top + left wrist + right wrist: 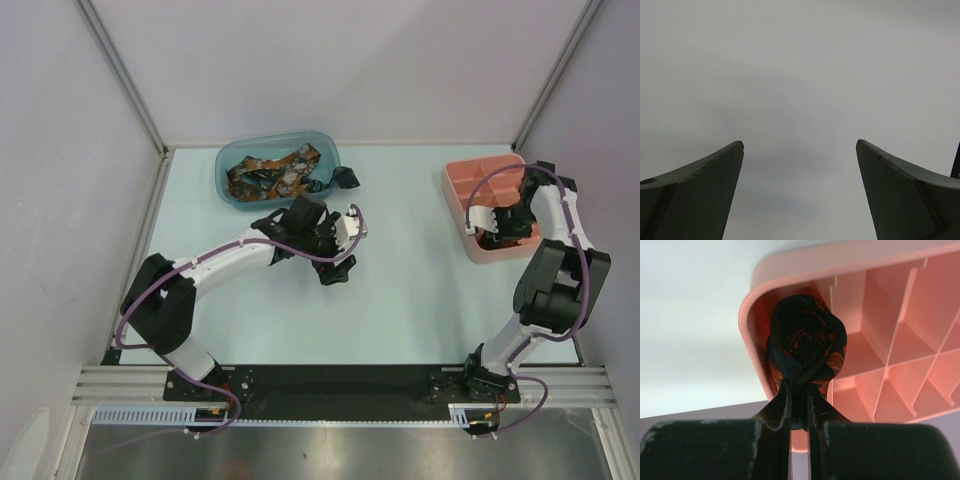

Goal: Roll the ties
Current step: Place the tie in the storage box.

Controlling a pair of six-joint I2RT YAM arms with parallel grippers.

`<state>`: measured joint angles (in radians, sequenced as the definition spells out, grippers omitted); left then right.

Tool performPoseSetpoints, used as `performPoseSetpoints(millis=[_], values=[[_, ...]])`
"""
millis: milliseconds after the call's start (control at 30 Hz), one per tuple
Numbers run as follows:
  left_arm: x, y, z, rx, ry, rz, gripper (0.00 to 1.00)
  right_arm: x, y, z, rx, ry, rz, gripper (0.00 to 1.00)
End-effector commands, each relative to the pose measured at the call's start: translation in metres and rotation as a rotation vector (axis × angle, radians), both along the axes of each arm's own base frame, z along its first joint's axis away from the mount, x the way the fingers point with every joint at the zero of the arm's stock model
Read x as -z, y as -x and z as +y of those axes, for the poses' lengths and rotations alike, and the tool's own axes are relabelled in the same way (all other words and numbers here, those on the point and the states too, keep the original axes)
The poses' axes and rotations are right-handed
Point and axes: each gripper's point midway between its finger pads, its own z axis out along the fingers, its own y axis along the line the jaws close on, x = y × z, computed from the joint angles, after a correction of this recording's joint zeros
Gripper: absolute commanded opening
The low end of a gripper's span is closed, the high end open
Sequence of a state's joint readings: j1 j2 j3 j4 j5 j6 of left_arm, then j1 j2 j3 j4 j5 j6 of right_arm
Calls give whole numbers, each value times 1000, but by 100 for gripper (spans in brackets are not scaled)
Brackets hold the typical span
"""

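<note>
A rolled tie [805, 342], dark with orange blotches, hangs in my right gripper [800, 385], which is shut on its folds. It sits at the corner compartment of the pink divided tray [880, 335]. From above, the right gripper [497, 232] is over the near left corner of that tray [460, 180]. Several loose ties [272, 172] lie in the blue bin [228, 188] at the back. My left gripper [342, 250] hovers in front of that bin over the table. Its fingers [705, 180] stand wide open with only bare surface between them.
The table is pale green, walled on three sides. One dark tie end [343, 178] hangs over the blue bin's right rim. The pink tray's other compartments [920, 365] show nothing in them.
</note>
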<state>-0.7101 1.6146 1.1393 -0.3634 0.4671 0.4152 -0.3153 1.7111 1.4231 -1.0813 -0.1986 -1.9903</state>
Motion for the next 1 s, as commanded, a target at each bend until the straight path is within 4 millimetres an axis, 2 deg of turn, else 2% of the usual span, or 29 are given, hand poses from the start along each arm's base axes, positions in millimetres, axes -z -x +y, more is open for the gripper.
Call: performPoseSetpoints(millis=[0,67,233,367,467,500,533,567,633,700,867,967], values=[[-21,-7,2,-40,48,-47,100,7,-1,9,-508,135,6,0],[-21,-7,3,-41,48,-48,99,14,-1,10,-512,139,7,0],[-20,-9,4,-46,39,-52,100,31,-3,16,-506,147,17,14],[-21,-12,5,-47,36,-63,99,31,-9,17,-477,155,11,22],[-23,-13,4,-49,38,-64,100,28,-16,19,-398,156,20,19],[-23,-14,4,-49,38,-67,99,29,-13,18,-342,147,47,16],[-24,-14,3,-49,40,-69,99,34,-13,21,-330,137,71,15],[-26,-15,3,-47,43,-72,100,29,-19,21,-311,139,65,14],[-27,-16,3,-51,42,-77,99,36,-20,25,-229,117,105,12],[-28,-16,3,-52,40,-79,99,33,-27,26,-177,118,112,11],[-27,-15,6,-55,33,-79,99,37,-40,27,-43,96,138,10],[-28,-15,7,-57,33,-82,99,32,-48,28,3,92,134,15]])
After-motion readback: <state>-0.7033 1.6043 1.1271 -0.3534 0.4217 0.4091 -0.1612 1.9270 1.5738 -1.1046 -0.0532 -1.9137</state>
